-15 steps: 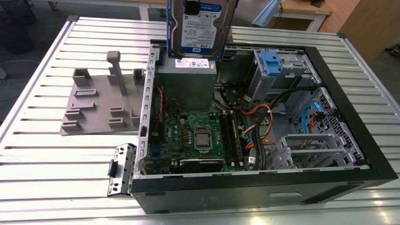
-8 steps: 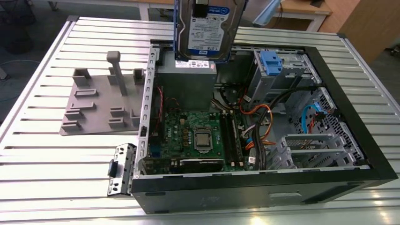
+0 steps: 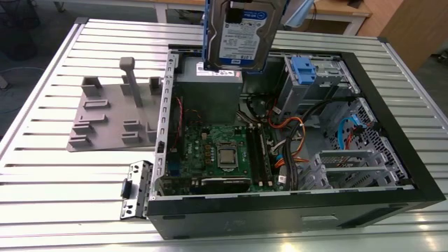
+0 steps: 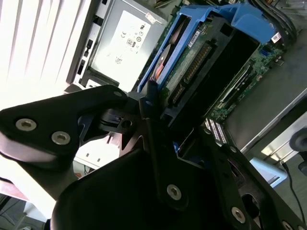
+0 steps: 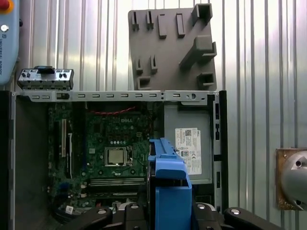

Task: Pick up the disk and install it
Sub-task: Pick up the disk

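The disk (image 3: 242,31) hangs upright in the air over the back of the open computer case (image 3: 402,152), above the grey power supply box (image 3: 210,89). Its white-and-blue label faces the exterior camera, and a blue plastic frame runs along its edges. In both wrist views my gripper (image 4: 182,120) (image 5: 170,213) is shut on the disk (image 4: 192,67), with black fingers (image 4: 148,112) pressed against the two sides of the blue frame (image 5: 168,177). Below it lie the motherboard (image 5: 112,143) and the power supply box (image 5: 189,143).
Inside the case, metal drive bays with a small blue tab (image 3: 305,68) stand at the exterior view's right, with orange and blue cables nearby. A grey slotted fixture plate (image 3: 112,115) and a small metal bracket (image 3: 136,189) lie on the slatted table (image 3: 42,173) beside the case.
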Controlling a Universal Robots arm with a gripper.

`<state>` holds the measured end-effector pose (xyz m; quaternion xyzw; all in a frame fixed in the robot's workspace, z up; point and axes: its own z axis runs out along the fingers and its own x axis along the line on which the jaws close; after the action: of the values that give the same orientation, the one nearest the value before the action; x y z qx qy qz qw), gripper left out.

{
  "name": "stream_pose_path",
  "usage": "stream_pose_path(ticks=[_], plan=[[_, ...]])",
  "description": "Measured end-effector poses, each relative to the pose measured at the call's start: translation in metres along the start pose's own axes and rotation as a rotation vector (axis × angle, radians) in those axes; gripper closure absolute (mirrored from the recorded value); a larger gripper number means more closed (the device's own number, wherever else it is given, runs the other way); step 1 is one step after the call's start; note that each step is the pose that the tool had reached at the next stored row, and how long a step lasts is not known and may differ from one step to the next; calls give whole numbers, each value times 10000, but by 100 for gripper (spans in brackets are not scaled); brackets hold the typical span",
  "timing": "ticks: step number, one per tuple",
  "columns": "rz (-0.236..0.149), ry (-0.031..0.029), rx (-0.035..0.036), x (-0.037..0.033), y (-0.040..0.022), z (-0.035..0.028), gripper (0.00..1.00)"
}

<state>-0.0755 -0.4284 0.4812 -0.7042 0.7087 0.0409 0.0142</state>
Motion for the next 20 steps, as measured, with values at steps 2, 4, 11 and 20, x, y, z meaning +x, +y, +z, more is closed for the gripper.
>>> stream_pose_path(ticks=[2,4,11,20], plan=[[0,0,0,13,-34,1,64],[0,0,0,26,-67,2,64],[0,0,-1,68,-180,4,64],[0,0,-2,115,-324,7,64]])
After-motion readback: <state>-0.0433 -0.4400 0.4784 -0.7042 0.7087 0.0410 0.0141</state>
